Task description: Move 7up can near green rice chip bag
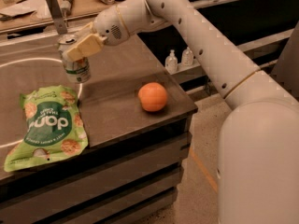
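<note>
Dark tabletop (117,90) holds the green rice chip bag (49,125), and just beyond its upper right corner the gripper (77,49), clamped on the 7up can (77,69), seems mid-placement, needing only lowering and release.

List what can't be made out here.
Camera view only.
- The gripper, shut on the 7up can just behind the green rice chip bag, covers the can's upper label; its far jaw is hidden behind the can.
- Whether the can's base touches the table: cannot tell.
- Bag's fine print and the two bottles' labels: too small to read.
- Table's left part: cut by the edge.
</note>
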Action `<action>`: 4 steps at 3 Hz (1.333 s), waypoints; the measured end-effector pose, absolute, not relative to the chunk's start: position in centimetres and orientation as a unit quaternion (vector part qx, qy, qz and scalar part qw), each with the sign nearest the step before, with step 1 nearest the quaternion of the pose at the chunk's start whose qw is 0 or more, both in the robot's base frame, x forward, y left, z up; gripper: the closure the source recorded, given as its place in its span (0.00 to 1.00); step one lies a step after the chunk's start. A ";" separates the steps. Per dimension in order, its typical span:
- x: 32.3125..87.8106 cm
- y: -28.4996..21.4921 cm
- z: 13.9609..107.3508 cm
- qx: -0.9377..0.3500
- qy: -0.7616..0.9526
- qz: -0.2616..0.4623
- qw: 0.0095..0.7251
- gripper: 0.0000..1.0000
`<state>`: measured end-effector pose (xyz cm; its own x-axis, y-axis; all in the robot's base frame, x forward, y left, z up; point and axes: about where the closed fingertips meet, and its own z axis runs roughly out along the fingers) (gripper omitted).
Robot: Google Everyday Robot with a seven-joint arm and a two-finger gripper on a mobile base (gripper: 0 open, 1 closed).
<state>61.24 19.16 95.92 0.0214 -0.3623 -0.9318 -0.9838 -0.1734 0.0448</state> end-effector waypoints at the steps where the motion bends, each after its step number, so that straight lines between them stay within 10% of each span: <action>1: 58.0 19.2 94.8 -0.631 0.537 0.449 0.334 1.00; 2: 56.4 17.8 94.2 -0.621 0.546 0.450 0.337 1.00; 4: 54.6 13.7 93.1 -0.591 0.561 0.466 0.345 0.43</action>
<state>54.55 13.68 93.09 -0.0640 -0.3405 -0.9381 -0.9845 -0.1321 0.1152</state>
